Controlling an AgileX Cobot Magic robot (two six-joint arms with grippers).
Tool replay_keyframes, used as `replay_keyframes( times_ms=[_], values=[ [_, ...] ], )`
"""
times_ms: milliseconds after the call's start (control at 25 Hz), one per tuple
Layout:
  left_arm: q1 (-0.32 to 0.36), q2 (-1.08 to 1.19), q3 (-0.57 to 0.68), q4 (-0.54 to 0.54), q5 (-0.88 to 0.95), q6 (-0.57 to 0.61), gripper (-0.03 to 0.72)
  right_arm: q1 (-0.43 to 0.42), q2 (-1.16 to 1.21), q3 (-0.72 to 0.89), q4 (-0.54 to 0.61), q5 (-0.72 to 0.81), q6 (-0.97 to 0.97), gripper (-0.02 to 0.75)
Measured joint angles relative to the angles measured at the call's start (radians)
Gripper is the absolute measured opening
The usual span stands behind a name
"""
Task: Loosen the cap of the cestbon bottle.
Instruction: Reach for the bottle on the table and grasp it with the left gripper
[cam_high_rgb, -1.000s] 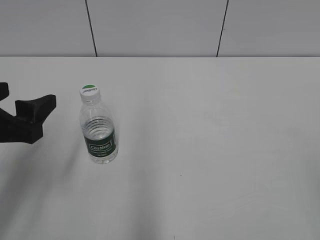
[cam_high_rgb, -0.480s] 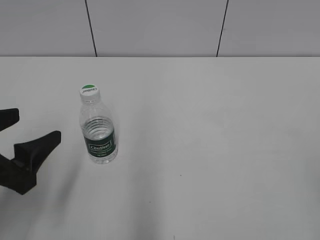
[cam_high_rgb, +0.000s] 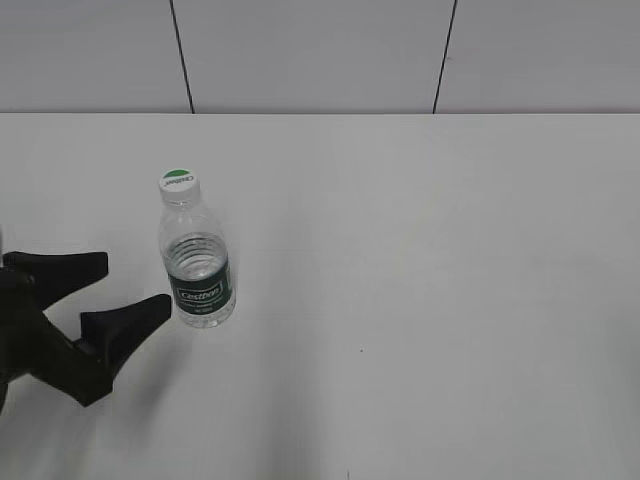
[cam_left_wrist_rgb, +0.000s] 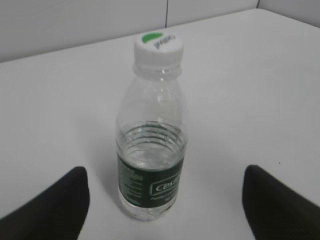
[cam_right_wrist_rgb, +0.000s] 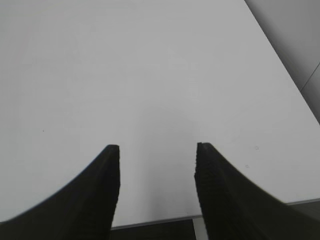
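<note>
Black left gripper (cam_high_rgb: 125, 288), jaws wide, hovered beside the cestbon bottle (cam_high_rgb: 198, 262): approach step; next, clamp body, cap (cam_high_rgb: 179, 183) untouched.

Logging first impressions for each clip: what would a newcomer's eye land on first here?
The cestbon bottle stands upright and alone on the left of the white table, its green-and-white cap on. Just left of it, the black left gripper is wide open and pointing at the bottle without touching it. The right gripper, also open, faces bare table.
</note>
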Motion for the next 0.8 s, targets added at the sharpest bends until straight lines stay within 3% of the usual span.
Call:
replay_keyframes(
  times_ms=[120, 320, 800],
  values=[
    [0.077, 0.169, -0.033, 0.113, -0.144, 0.0, 0.563, 0.0, 0.0, 0.0, 0.0, 0.0, 0.0, 0.382],
    [0.164, 0.346, -0.131, 0.287, -0.184, -0.002, 0.563, 0.0, 0.0, 0.0, 0.0, 0.0, 0.0, 0.382],
    [0.186, 0.465, -0.332, 0.43, -0.157, -0.008, 0.563, 0.0, 0.0, 0.0, 0.0, 0.0, 0.0, 0.382]
  ],
)
